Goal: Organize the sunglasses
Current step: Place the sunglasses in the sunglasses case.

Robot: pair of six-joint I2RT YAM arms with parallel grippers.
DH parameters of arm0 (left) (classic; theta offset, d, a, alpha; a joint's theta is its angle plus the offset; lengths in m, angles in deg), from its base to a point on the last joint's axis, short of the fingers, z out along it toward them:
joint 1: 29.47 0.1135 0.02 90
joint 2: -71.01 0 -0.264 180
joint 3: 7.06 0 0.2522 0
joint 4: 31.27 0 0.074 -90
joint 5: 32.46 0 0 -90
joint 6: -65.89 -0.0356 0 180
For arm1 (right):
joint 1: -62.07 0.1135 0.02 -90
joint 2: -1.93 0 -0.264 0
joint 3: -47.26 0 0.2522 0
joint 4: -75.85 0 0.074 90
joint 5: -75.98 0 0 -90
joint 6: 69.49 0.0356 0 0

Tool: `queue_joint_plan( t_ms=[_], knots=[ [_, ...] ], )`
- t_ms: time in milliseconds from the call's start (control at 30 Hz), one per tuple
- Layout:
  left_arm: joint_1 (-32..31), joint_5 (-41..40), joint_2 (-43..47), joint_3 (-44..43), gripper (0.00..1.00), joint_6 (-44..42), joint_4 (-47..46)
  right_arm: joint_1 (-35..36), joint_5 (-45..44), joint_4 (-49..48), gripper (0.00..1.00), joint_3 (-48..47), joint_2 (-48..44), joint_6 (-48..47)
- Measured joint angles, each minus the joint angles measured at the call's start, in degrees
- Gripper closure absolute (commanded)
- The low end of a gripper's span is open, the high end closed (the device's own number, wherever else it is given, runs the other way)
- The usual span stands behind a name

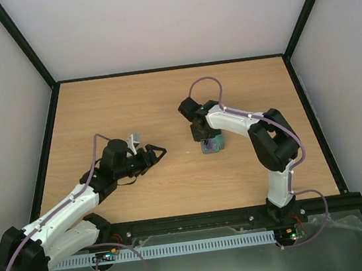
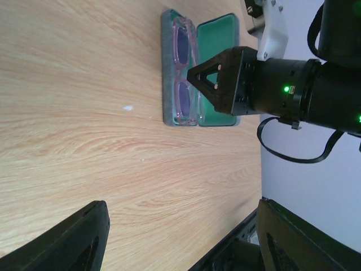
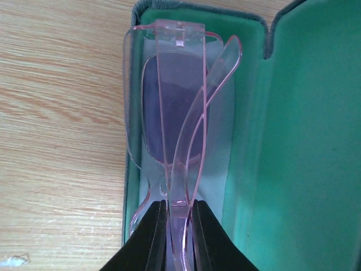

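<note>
Surface: a light wood-grain table (image 1: 163,104) is bounded by a black frame (image 1: 46,126) and closed in by plain white walls (image 1: 165,17). Both arm bases are mounted at its near edge.

Case: a blue-grey hard case (image 2: 217,39) is laid open on the table right of centre. Its green-lined lid is folded out flat beside the base half.

Sunglasses: the sunglasses (image 3: 175,113) are seated in the base half of the case, not in the lid. The pink translucent frame is folded, the arms are crossed over the purple-tinted lenses, and one end of the frame is close to the rounded end wall of the case.

Lining: a pale blue layer (image 3: 223,141) is seen beneath the glasses in that half. Whether it is a loose cloth or padding cannot be determined.

Right gripper: the right gripper (image 3: 177,226) is lowered over the case, and its two black fingers are pressed together on a pink arm of the sunglasses — a firm pinch, with only the plastic between the pads.

Left gripper: the left gripper (image 1: 159,154) is positioned above bare table, well apart from the case and pointed toward it. Its fingers (image 2: 67,237) are spread wide and nothing is held between them.

Clearance: open wood is visible between the left gripper and the case — no contact is made.
</note>
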Motion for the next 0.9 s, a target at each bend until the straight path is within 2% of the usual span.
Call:
queue_joint_plan(
  t_ms=[900],
  knots=[
    [0.0,-1.1,2.0,0.7,0.26,-0.4,3.7,-1.2,-0.5,-1.8,0.92,-0.2,3.8,-0.4]
  ],
)
